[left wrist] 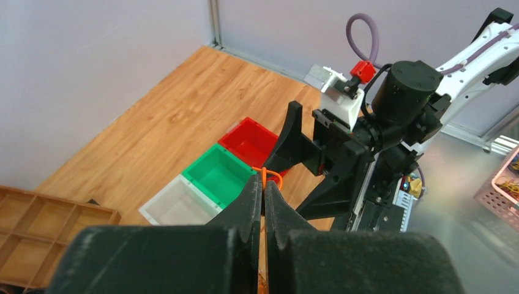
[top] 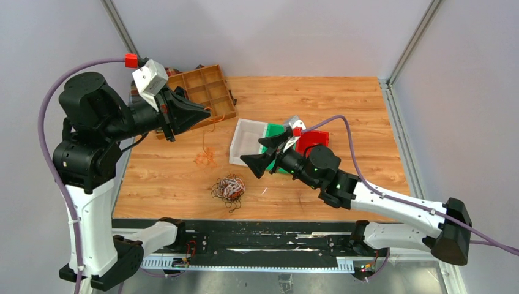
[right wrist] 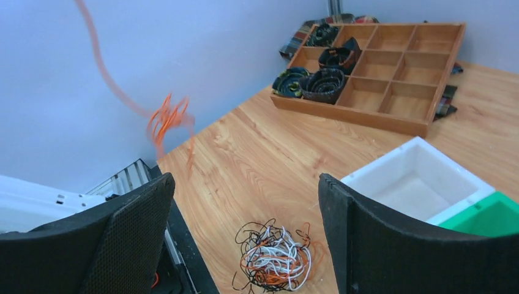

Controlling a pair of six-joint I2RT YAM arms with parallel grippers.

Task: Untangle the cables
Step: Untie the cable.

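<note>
Upper left, our left gripper [top: 207, 114] is clenched on one orange cable [top: 205, 152], its bunched end hanging below. The tangle [top: 228, 188] lies lower centre, apart. Our right gripper [top: 256, 153], mid-frame, gapes empty. We should swing the strand away slowly, grip kept tight.

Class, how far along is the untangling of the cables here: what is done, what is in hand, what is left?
Done: one orange cable hangs apart from the tangle. In hand: the left gripper is shut on that cable, holding it up; the right gripper is open and empty. Left: the tangle of orange, white and black cables lies knotted.
</note>
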